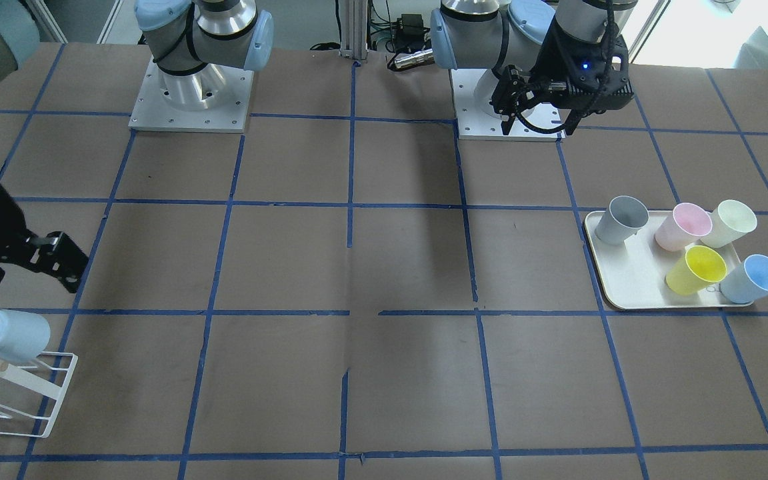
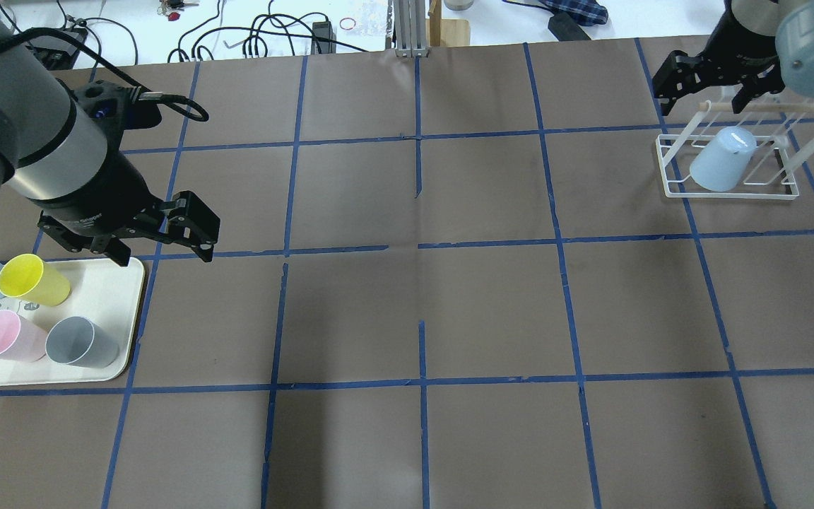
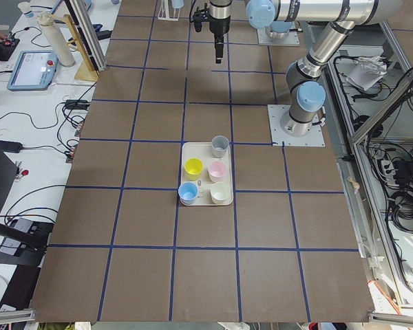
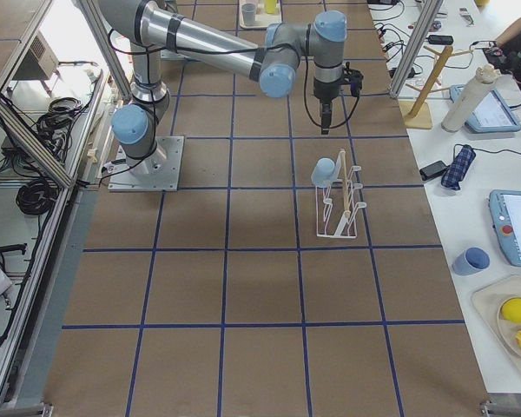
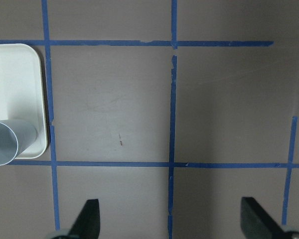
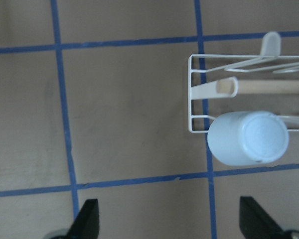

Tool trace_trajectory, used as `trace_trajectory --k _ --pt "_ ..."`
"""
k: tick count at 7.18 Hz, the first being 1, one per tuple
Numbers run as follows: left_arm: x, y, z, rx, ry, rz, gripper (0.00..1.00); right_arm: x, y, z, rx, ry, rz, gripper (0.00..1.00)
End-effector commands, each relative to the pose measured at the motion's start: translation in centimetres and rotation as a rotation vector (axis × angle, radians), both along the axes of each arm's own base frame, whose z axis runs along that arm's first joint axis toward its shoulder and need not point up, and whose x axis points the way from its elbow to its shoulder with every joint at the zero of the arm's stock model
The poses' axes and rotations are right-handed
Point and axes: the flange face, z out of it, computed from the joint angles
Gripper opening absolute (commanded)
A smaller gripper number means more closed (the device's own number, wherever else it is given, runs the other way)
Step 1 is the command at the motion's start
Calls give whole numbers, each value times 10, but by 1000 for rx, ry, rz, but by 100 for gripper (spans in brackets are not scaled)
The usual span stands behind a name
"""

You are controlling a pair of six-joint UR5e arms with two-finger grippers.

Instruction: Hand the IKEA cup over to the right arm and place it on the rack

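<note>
Cup inverted on rack prong, right end of surface. I judge it light, stiff, slick plastic; I'd pinch across tapered wall near base. Right jaws spread, empty, above rack; dowel and prongs crowd approach. Left jaws spread, empty, beside tray of spare cups.

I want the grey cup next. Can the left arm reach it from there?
Probably yes. The left arm's fingers are open and hang beside the tray. The grey cup stands upright at the tray corner nearest them, with nothing above it.
</note>
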Motion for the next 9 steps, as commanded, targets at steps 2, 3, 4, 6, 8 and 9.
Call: trace_trajectory --k 2,3,4,6,8,9 --pt "1 -1 0 -1 0 3 100 113 45 49 56 -21 84 100" --pt "2 0 1 -1 0 4 100 124 60 55 83 -25 83 100" --pt "2 -1 1 -3 0 4 100 128 69 62 92 -63 84 100" --pt "3 -2 2 -11 1 7 100 128 80 69 83 -74 99 100" --pt "4 -2 2 -11 -1 9 100 128 80 69 80 -66 99 100" --pt "4 -2 2 -11 -1 10 100 128 79 69 74 -69 98 100"
